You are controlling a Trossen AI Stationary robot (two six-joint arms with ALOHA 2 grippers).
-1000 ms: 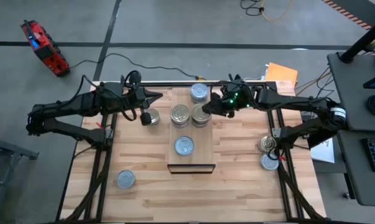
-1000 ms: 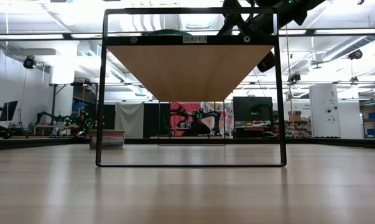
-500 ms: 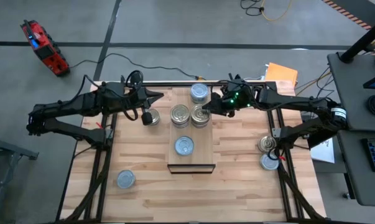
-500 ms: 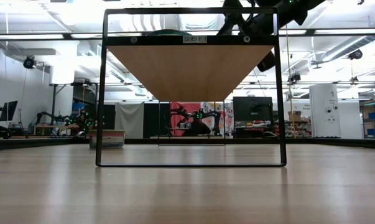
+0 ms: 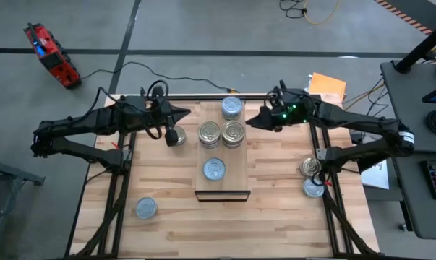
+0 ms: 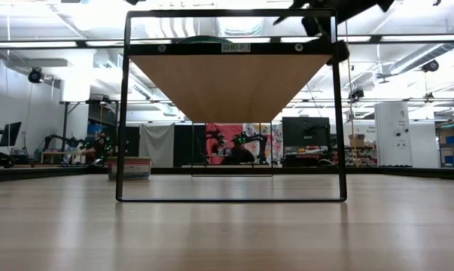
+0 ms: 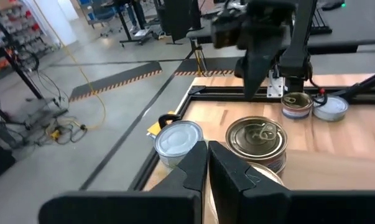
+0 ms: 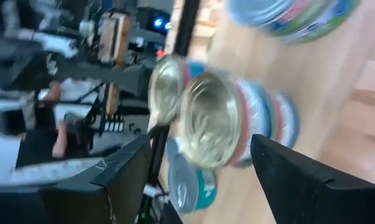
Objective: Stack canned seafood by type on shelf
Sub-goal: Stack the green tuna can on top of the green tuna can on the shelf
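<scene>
Wooden counter [image 5: 275, 188] on a dark frame over grey floor, red tool [image 5: 51, 54] lying off beyond the far left corner; open workshop hall behind in the low view

Pale shelf [image 5: 236, 173] in the counter's middle, carrying tins: blue-grey-topped tin [image 5: 232, 108] at the far end, two stacks of gold ringed tins [image 5: 210, 133] [image 5: 233, 133] side by side in the middle, another blue-grey tin [image 5: 214, 170] nearer the dark front edge

Loose tins on the counter: one [image 5: 176, 136] just left of the shelf, one [image 5: 146, 209] near the front left, two [image 5: 309, 167] [image 5: 313, 188] at the right edge

Right end effector [image 5: 251, 120] just right of the ringed stacks, clear of them, fingers spread wide, nothing held

Left end effector [image 5: 183, 112] left of the shelf, above the loose tin there, fingers pressed together, holding nothing
</scene>
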